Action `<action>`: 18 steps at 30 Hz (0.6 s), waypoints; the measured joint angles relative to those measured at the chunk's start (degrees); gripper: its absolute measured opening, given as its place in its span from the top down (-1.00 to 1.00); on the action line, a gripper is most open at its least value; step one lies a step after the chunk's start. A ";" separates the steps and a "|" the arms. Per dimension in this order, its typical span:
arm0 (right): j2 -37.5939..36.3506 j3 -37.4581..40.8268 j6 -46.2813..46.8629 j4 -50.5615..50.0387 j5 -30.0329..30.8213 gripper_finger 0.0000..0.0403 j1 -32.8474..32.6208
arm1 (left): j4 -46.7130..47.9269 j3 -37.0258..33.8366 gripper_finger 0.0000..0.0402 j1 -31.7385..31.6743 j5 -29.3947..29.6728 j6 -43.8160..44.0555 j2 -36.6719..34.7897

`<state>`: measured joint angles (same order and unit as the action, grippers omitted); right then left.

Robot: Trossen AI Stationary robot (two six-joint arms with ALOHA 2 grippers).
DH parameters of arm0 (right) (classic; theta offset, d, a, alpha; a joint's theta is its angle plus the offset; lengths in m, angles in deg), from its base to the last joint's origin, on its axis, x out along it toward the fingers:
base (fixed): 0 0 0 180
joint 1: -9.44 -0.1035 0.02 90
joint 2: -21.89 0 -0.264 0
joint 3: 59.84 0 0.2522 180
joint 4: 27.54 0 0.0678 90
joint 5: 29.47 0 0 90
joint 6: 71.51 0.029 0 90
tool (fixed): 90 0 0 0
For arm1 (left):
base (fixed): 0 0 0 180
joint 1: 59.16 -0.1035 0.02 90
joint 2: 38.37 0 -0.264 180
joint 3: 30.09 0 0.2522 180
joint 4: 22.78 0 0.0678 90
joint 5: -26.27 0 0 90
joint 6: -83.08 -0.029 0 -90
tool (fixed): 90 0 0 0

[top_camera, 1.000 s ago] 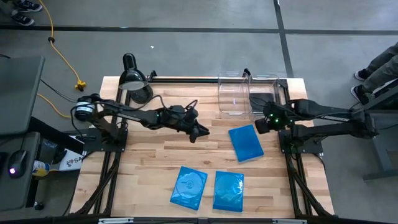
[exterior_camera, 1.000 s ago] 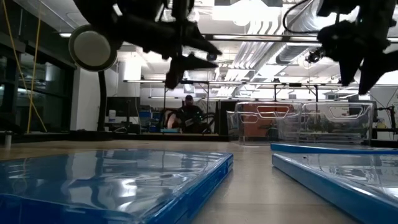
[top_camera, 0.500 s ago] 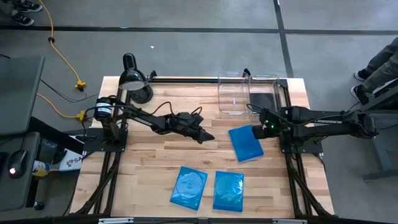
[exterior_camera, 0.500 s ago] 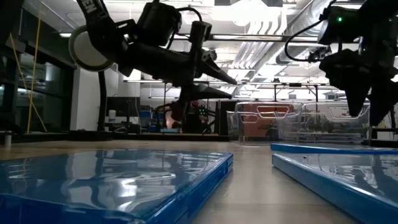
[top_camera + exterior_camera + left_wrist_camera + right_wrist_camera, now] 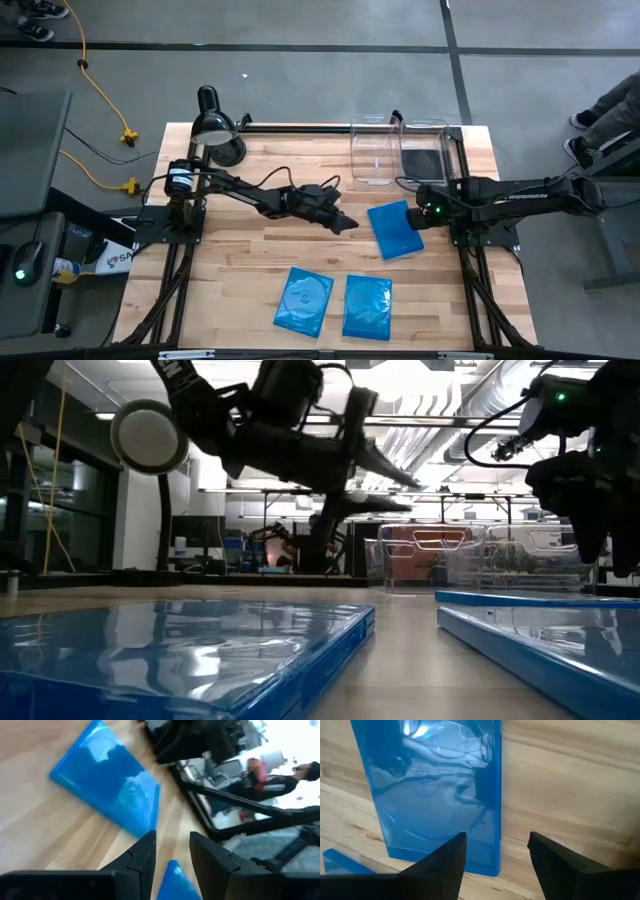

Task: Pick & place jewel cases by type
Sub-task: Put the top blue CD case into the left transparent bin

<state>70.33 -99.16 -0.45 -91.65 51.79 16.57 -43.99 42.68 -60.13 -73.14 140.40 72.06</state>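
Observation:
Three bright blue jewel cases lie flat on the wooden table: one near the right arm (image 5: 393,232) and two by the near edge (image 5: 303,300) (image 5: 367,307). My left gripper (image 5: 349,225) hovers open just left of the far blue case (image 5: 107,795), above the table (image 5: 398,490). My right gripper (image 5: 416,214) is open and stands above that case's right edge (image 5: 492,795), touching nothing. Something dark and flat lies in the right clear bin (image 5: 425,160); whether it is the black cases I cannot tell.
Two clear bins (image 5: 375,152) (image 5: 440,130) stand side by side at the far edge. A black desk lamp (image 5: 215,130) sits at the far left corner. A person's legs (image 5: 610,105) show beyond the table's right side. Bare wood (image 5: 240,260) spreads across the left half.
My left gripper has moved toward the table's right, nearing the far blue case. My right gripper has come down and shifted slightly toward the near edge, over that case's right edge. The cases have stayed put.

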 joint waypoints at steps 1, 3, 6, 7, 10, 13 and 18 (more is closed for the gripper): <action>0.02 0.00 0.66 0.15 0.49 0.01 -0.46 | 1.09 0.36 0.42 -0.04 0.31 0.01 0.21; 0.02 0.02 1.86 0.35 1.19 0.01 -1.34 | 2.15 1.47 0.42 -0.09 -0.30 0.18 1.02; 0.10 0.02 3.49 0.72 1.89 0.01 -2.67 | 2.24 3.53 0.42 -0.09 -1.02 0.54 2.97; 0.33 0.02 4.06 0.86 2.04 0.01 -3.19 | 2.56 4.34 0.42 -0.09 -1.35 1.04 3.93; 1.03 0.02 5.68 1.07 2.75 0.01 -4.77 | 2.78 6.28 0.42 0.23 -1.80 2.44 6.79; 1.67 0.02 7.37 1.29 3.89 0.01 -6.27 | 2.77 8.51 0.42 0.72 -2.11 3.46 9.14; 2.82 0.02 10.24 1.56 4.52 0.01 -8.58 | 5.57 10.19 0.42 1.16 -0.28 9.79 11.43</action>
<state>73.15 -99.14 9.79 -90.10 56.31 7.99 -38.43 52.87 -58.97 -73.42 150.19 83.49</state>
